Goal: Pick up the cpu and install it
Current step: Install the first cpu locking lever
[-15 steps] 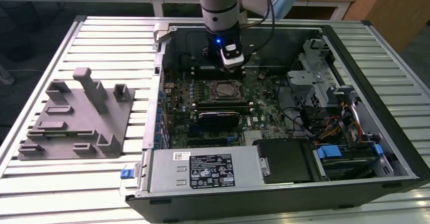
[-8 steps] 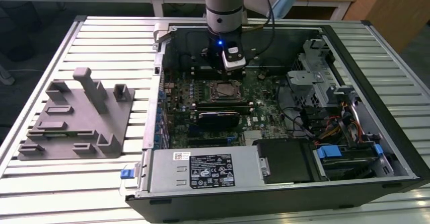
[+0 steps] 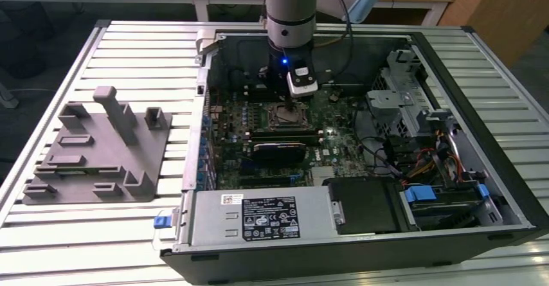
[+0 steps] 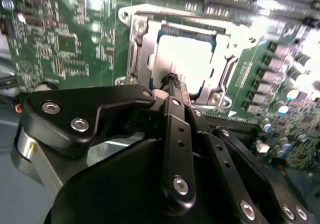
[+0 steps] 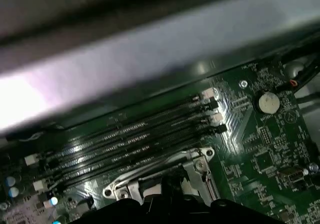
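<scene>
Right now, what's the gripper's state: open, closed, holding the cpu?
Gripper: over the cpu lying in the socket frame; closed, and not gripping the chip.

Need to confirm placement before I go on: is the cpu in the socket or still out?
In. The cpu lies flat inside the socket frame, the gripper just above it.

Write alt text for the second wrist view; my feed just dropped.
A small flat square silvery-grey cpu sits inside the square metal socket frame on the green motherboard. The black gripper reaches towards the cpu's near edge from the foreground.
</scene>
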Robot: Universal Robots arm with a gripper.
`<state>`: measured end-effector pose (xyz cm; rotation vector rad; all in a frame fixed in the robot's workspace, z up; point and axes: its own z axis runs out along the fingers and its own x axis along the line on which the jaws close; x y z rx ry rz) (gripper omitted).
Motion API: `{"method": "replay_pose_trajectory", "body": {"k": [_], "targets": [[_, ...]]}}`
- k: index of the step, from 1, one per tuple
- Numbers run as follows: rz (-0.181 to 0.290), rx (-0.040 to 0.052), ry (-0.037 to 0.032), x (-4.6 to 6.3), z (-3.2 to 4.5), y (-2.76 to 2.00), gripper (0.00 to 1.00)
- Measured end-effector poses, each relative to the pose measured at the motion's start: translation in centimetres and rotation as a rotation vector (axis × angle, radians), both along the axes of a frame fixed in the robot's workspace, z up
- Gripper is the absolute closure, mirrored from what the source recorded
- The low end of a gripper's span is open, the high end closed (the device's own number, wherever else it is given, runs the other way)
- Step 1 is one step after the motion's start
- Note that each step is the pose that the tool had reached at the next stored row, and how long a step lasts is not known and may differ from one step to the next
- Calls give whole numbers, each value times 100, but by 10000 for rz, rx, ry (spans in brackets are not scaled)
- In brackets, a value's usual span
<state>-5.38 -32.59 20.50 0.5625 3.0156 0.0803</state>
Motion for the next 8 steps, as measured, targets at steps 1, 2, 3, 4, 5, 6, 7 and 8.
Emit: {"method": "replay_pose_trajectory", "body": {"k": [1, 2, 3, 4, 5, 6, 7, 8], "targets": [[0, 0, 19, 6, 0, -23, 89], [-1, 0, 40, 11, 0, -49, 89], [-1, 0, 58, 17, 0, -71, 89], [0, 1, 79, 21, 0, -88, 89], [0, -3, 108, 25, 0, -97, 89], [0, -13, 156, 29, -2, -102, 89], [0, -41, 215, 30, -2, -104, 89], [5, -76, 281, 30, -2, -106, 89]]}}
